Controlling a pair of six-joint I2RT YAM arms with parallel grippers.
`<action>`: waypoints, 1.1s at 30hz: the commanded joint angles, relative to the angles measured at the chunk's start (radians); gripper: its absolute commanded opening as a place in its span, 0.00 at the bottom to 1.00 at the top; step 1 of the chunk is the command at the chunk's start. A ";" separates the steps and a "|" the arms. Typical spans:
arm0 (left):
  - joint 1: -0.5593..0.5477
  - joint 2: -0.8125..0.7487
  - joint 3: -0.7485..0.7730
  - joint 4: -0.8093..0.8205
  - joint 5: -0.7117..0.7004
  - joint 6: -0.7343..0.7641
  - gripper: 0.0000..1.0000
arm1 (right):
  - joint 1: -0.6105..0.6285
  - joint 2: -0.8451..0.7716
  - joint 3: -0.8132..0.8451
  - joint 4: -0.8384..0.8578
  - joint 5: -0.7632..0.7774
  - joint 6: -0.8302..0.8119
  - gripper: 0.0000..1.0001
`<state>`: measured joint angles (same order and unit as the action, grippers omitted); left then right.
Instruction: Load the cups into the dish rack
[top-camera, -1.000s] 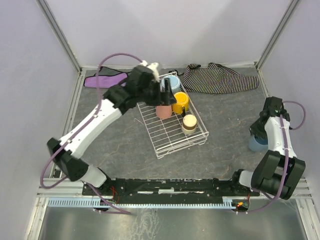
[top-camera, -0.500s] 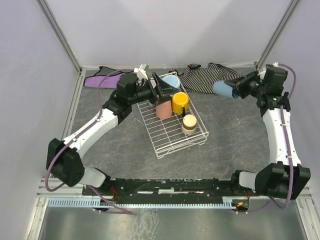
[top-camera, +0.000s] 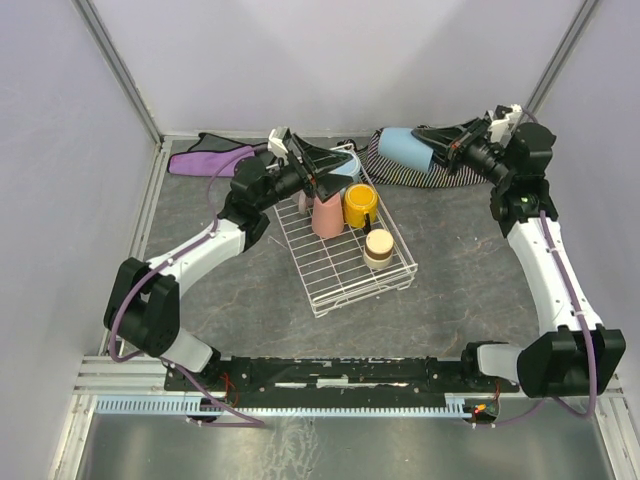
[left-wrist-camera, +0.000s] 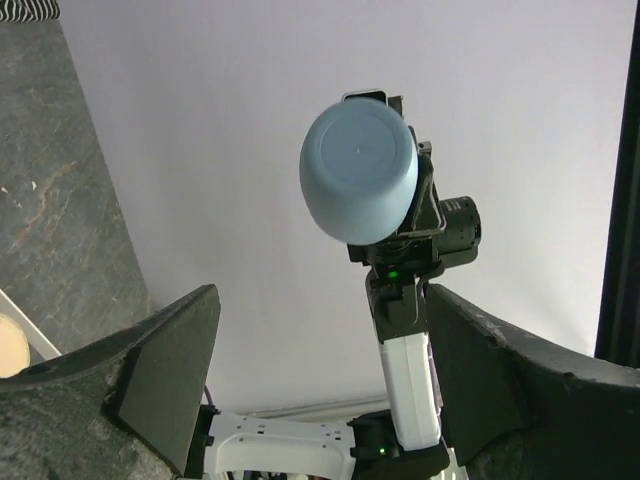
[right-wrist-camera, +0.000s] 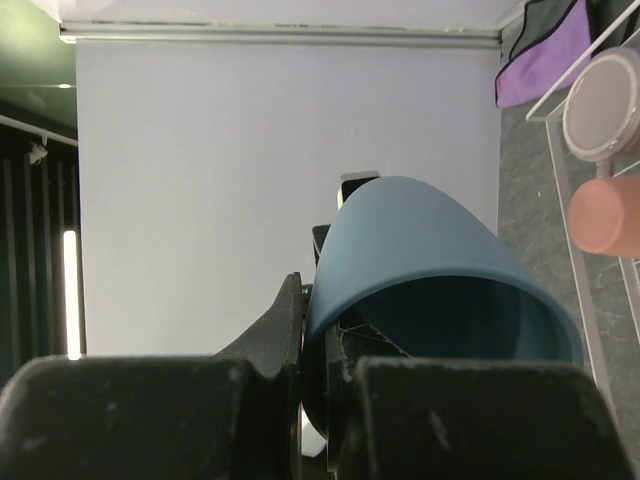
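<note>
- While the right claw (top-camera: 438, 155) is pinching the blue tumbler (top-camera: 402, 147) sideways, it's hanging above the striped cloth (top-camera: 400, 176), apart fr. the dish rack (top-camera: 345, 297).
- Left claw (top-camera: 335, 170) is hovering w/ fingers spread over rack's far end.

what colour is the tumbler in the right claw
Blue; the tumbler shows best in the left wrist view.

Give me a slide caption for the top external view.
Right hand holds a blue tumbler sideways above the striped cloth; open left hand hovers over the partly loaded dish rack.
</note>
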<state>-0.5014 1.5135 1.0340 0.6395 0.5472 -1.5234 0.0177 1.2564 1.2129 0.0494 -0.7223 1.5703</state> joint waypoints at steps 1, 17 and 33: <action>-0.005 -0.021 0.067 0.056 -0.015 -0.034 0.90 | 0.055 -0.038 -0.010 0.053 -0.001 0.018 0.01; -0.022 0.007 0.111 0.027 -0.003 -0.037 0.90 | 0.225 0.007 0.029 0.032 0.074 -0.010 0.01; -0.045 0.009 0.064 0.069 -0.036 -0.084 0.58 | 0.286 0.030 0.034 0.058 0.099 -0.003 0.01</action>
<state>-0.5362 1.5291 1.1007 0.6258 0.5232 -1.5467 0.2901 1.2846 1.2079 0.0566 -0.6289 1.5688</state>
